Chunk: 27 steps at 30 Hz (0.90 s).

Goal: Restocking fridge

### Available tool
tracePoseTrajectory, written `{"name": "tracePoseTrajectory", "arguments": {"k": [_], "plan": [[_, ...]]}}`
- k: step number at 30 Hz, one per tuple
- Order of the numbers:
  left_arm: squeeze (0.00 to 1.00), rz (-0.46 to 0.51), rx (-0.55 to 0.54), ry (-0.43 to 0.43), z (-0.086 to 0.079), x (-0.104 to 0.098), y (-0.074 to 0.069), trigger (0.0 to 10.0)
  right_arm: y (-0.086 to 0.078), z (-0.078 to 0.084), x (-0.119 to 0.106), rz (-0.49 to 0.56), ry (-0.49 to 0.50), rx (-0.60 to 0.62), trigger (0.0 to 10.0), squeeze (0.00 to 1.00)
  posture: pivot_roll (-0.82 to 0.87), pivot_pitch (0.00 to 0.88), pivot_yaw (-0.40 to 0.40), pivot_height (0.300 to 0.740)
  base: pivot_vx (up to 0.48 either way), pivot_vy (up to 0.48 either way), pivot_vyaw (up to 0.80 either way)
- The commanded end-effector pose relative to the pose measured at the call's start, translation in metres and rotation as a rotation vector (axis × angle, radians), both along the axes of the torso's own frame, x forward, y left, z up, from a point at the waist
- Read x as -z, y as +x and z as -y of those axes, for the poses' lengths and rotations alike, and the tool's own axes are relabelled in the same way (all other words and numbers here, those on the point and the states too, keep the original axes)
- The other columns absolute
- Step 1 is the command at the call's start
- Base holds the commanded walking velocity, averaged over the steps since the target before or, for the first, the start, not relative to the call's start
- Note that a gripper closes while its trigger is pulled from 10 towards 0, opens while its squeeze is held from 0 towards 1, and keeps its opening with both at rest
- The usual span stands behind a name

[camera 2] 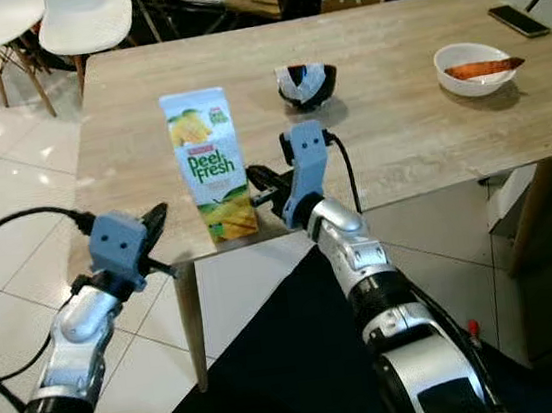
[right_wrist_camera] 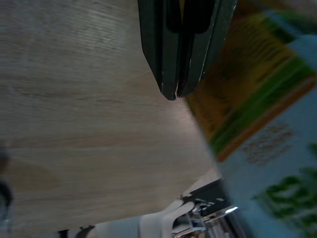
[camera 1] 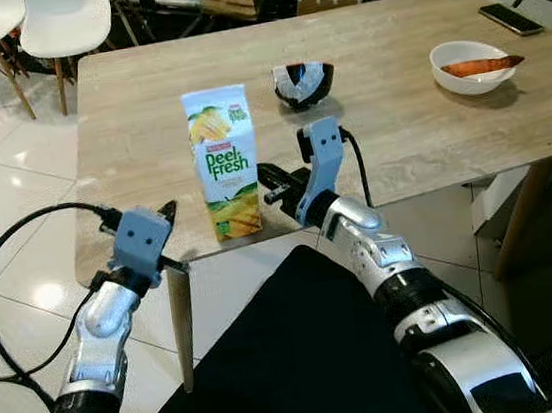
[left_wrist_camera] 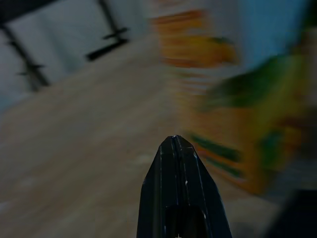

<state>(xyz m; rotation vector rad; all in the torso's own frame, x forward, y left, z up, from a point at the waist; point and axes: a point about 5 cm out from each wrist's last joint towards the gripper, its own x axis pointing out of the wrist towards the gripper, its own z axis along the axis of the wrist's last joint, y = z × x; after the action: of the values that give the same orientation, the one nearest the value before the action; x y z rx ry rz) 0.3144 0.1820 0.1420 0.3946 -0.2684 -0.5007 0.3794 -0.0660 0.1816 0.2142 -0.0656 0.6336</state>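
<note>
A Peel Fresh juice carton (camera 1: 224, 162) stands upright near the front edge of a wooden table (camera 1: 418, 129). My left gripper (camera 1: 169, 212) is shut and sits just left of the carton, at the table's front left corner, a small gap away. In the left wrist view the carton (left_wrist_camera: 237, 99) is blurred, beyond the closed fingertips (left_wrist_camera: 174, 144). My right gripper (camera 1: 264, 176) is shut too, low over the table on the carton's right side, pointing at it. The right wrist view shows its fingers (right_wrist_camera: 171, 74) pressed together beside the carton (right_wrist_camera: 257, 99).
A black bowl (camera 1: 303, 83) stands behind the carton. Far right are a white bowl (camera 1: 470, 67) holding something orange and a phone (camera 1: 510, 19). White chairs (camera 1: 62, 26) stand on the tiled floor beyond the table. A table leg (camera 1: 183, 324) is below my left gripper.
</note>
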Motion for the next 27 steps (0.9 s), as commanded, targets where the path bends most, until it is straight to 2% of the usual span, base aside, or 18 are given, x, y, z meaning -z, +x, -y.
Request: {"name": "tracePoseTrajectory", "arguments": {"k": [1,2,3,4,5,9,18,27], "plan": [[0.0,-0.03,0.063,-0.009,0.01,0.005,0.0,10.0,0.001,-0.002,0.001,-0.007,0.017,0.009,10.0,0.0,-0.08,0.137,-0.037,0.74,0.0,0.0,0.0],[0.0,-0.049,0.11,-0.003,0.017,0.006,0.001,10.0,0.002,-0.003,0.001,-0.007,0.017,0.007,10.0,0.0,-0.08,0.136,-0.039,0.74,0.0,0.0,0.0],[0.0,-0.049,0.11,-0.003,0.017,0.006,0.001,10.0,0.002,-0.003,0.001,-0.007,0.017,0.007,10.0,0.0,-0.08,0.136,-0.039,0.74,0.0,0.0,0.0],[0.0,-0.082,0.186,0.02,0.026,0.009,0.002,10.0,0.002,-0.006,0.001,-0.005,0.019,0.002,10.0,0.0,-0.08,0.135,-0.037,0.74,0.0,0.0,0.0],[0.0,-0.091,0.21,0.03,0.029,0.01,0.002,10.0,0.003,-0.007,0.001,-0.004,0.019,0.002,10.0,0.0,-0.08,0.136,-0.036,0.74,0.0,0.0,0.0],[0.0,-0.104,0.232,0.043,0.031,0.01,0.003,10.0,0.003,-0.008,0.001,-0.003,0.02,0.002,10.0,0.0,-0.08,0.136,-0.036,0.74,0.0,0.0,0.0],[0.0,-0.137,0.218,0.112,0.014,0.012,0.012,10.0,0.003,-0.007,0.007,-0.004,0.021,-0.001,10.0,0.0,-0.09,0.135,-0.036,0.74,0.0,0.0,0.0],[0.0,-0.111,0.161,0.125,-0.002,0.007,0.014,10.0,0.002,-0.001,0.013,-0.012,0.003,-0.015,10.0,0.0,-0.09,0.134,-0.041,0.74,0.0,0.0,0.0]]}}
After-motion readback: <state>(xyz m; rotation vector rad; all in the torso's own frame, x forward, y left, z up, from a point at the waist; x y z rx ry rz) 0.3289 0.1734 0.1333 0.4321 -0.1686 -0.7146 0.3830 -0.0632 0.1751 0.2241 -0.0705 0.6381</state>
